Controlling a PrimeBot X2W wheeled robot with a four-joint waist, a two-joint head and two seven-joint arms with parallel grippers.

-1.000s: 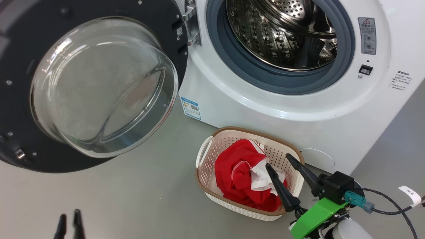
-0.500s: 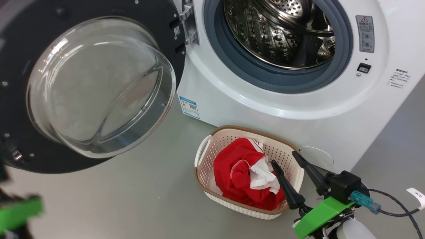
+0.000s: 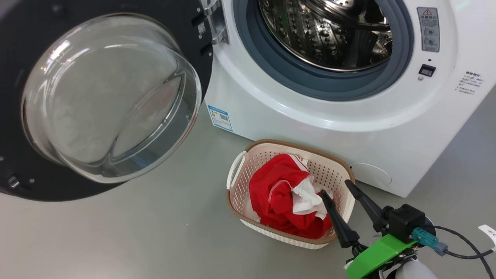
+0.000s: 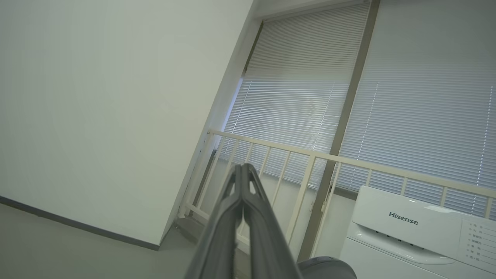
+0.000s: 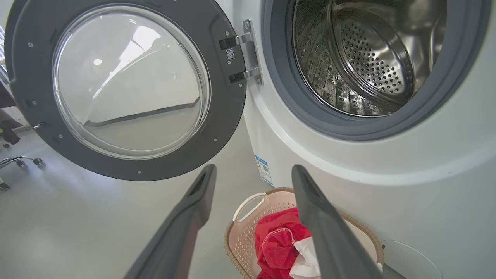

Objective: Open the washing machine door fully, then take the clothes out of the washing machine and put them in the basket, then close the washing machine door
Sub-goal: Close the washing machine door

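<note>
Washing machine door (image 3: 108,97): in the head view, swung wide on the hinge (image 3: 217,35) at the left of the washing machine (image 3: 310,128), glass bowl facing outward, well clear of the opening. Steel drum (image 3: 325,35) bare as far as can be seen. Clothes (image 3: 279,197) bunched red and white inside the basket (image 3: 294,144), parked on the floor (image 3: 155,232) just below the opening, presumably for a short carry from drum to basket. Right gripper (image 3: 334,187) at lower right, spread wide with nothing between the jaws, tips over the basket's near right corner, one close to the white fabric; contact not discernible. Unloading apparently done, closing the door left to do.

Left wrist view: left gripper (image 4: 242,167) pressed tip to tip on nothing, aimed up and away at a pale wall (image 4: 97,97), window blinds (image 4: 302,97) and a cream railing (image 4: 310,155); white Hisense panel (image 4: 407,223) at lower right. Probably clamped like this to serve as a blunt pusher against the door's rim.

Right wrist view: looking along two spread fingers (image 5: 186,224) at door and drum side by side, basket and clothes low between them. Held empty beside the basket, likely to leave the door's swing path free.
</note>
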